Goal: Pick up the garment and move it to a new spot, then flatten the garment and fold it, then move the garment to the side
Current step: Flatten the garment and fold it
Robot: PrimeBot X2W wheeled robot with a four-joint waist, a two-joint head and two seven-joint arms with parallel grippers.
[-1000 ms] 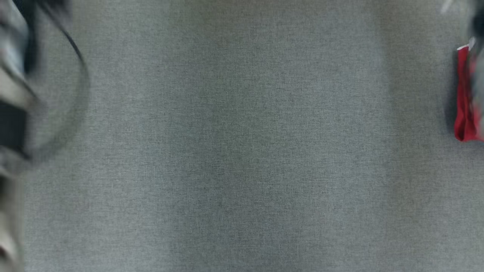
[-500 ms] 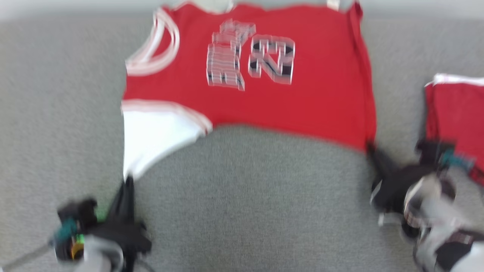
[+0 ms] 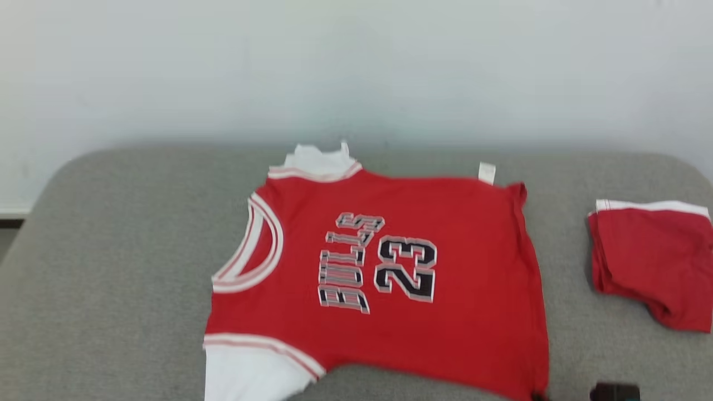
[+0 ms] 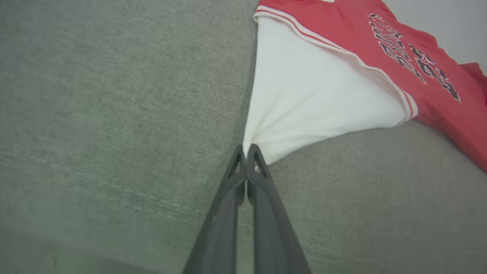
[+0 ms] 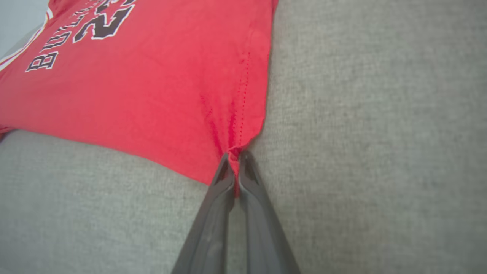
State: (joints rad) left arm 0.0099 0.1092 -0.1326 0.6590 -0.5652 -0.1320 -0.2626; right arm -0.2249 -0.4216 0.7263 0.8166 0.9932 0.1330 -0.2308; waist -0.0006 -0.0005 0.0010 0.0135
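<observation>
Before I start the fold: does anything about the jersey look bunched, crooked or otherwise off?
Two spots are strained. The left gripper pinches the white sleeve into a stretched point, and the right gripper puckers the hem corner. Between them the near edge of the jersey bows inward. A white tag sticks out at the far hem.

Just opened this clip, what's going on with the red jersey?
The robot has the red jersey spread print-up on the grey padded surface. Its left claw is shut on the tip of the white sleeve, its right claw on a red hem corner. It looks like flattening; no fold yet. A folded red garment lies apart at the right.
</observation>
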